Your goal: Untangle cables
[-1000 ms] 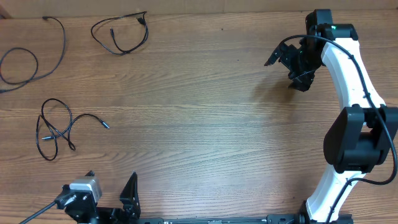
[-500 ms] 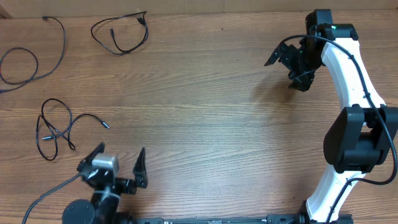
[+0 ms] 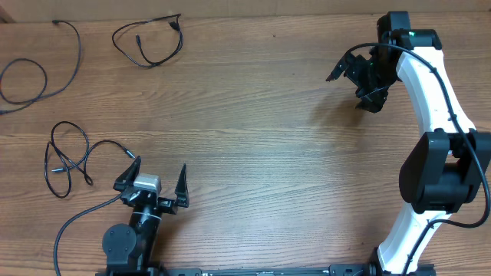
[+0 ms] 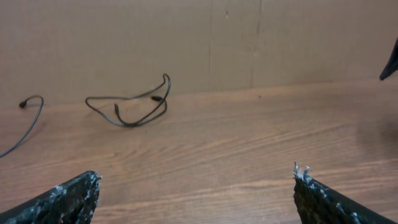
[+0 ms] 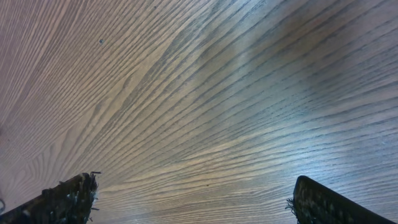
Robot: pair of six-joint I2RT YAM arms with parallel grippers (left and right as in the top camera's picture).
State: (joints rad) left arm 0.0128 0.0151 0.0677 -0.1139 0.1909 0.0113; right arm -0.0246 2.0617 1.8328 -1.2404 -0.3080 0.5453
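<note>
Three thin black cables lie apart at the table's left. One cable point(image 3: 77, 46) curls at the far-left back, a second cable point(image 3: 147, 64) loops at the back, and a third cable point(image 3: 69, 162) is knotted on itself at the left. My left gripper point(image 3: 159, 165) stands open just right of that knotted cable, holding nothing. Its wrist view looks past the open left gripper point(image 4: 196, 183) to the back loop cable point(image 4: 130, 124) and another cable's end point(image 4: 30, 99). My right gripper point(image 3: 351, 90) hangs open at the back right, far from every cable. The right wrist view shows the open right gripper point(image 5: 196, 190) over bare wood.
The wooden table point(image 3: 253, 153) ends at a brown wall point(image 4: 249, 43) behind the cables. The white right arm point(image 3: 430, 100) curves along the right side, and its dark tip point(image 4: 392, 62) shows at the edge of the left wrist view.
My left arm has come forward from the table's front edge onto the table, stopping next to the knotted cable. The right arm and the cables have not moved.
</note>
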